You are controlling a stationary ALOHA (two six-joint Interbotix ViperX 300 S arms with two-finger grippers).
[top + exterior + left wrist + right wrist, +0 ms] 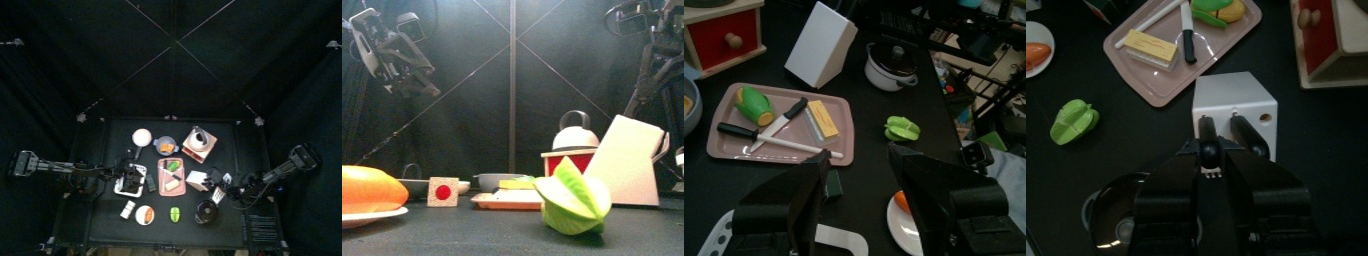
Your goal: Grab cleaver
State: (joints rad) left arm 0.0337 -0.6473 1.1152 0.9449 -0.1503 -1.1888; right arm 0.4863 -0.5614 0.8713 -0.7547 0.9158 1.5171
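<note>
Cleaver: none can be picked out for certain. A black-handled knife and a black-handled honing steel lie on the pink tray (724, 143) at mid-table, beside a yellow block (824, 119) and a green-yellow vegetable (754, 104). Left gripper (858, 190) hangs released near the tray's left edge, touching nothing. Right gripper (1216, 152) has its fingers around a black handle in the white knife block (1235, 100), right of the tray. A green starfruit (1073, 121) lies near the front.
</note>
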